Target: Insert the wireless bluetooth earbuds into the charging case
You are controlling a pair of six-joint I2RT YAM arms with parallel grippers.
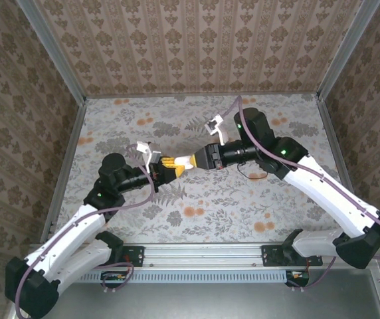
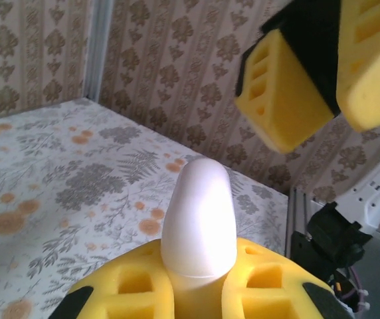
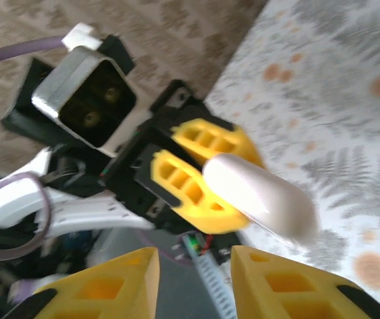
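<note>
The left end effector (image 1: 167, 166) is clamped on a white, smooth, pebble-shaped plastic charging case (image 2: 200, 212). Its yellow foam-padded fingers (image 2: 270, 292) press on either side of the case's lower part, and the rounded end juts out beyond them. The case is held in the air above the middle of the floral-patterned surface (image 1: 243, 212), well clear of every edge. It points across toward the right arm, and its lid looks shut, with a thin seam line just above the fingers.

The right end effector (image 3: 193, 282) faces the case head-on from the right-hand side, just beside its rounded tip. Its yellow fingers (image 3: 110, 289) stand apart with nothing between them. From the left wrist camera those same fingers hang near the case's tip, a little above it and apart from it.

A purple cable (image 1: 143, 193) loops beside the left arm, and a metal rail (image 1: 203, 254) runs along the near edge of the surface.
</note>
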